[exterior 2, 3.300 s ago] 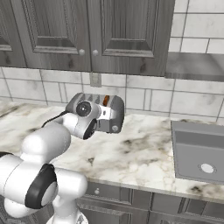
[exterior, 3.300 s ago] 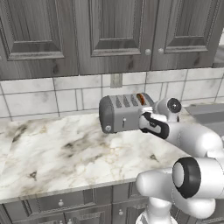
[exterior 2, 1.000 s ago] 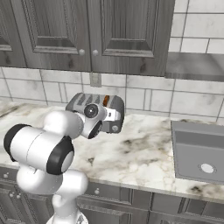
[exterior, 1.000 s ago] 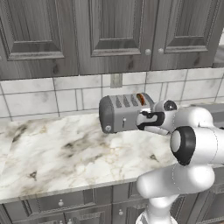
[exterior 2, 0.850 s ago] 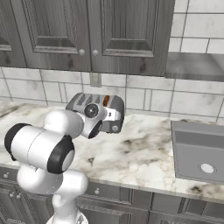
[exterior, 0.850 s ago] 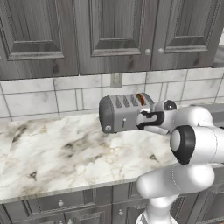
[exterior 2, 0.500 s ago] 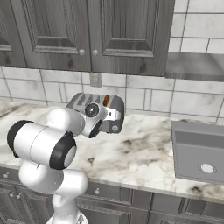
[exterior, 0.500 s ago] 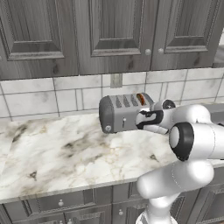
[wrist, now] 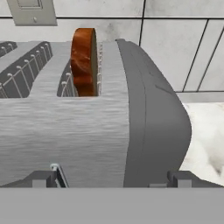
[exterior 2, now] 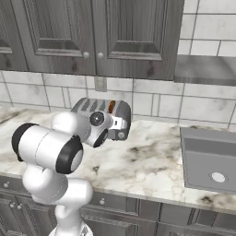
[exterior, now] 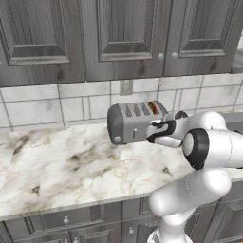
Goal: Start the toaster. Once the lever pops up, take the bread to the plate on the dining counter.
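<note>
The grey toaster stands on the marble worktop against the tiled wall. The brown bread stands upright in its right-hand slot, its top poking out. My gripper is open and held level against the toaster's front side. Its fingertips are spread wide along that side with nothing between them. The plate and the dining counter are out of view.
A steel sink is set into the worktop to the right. A wall outlet sits behind the toaster, with dark cabinets overhead. Open marble lies to the toaster's left and front.
The hand has edged slightly closer to the toaster's side and the arm's elbow has shifted a little. Toaster and bread have not moved.
</note>
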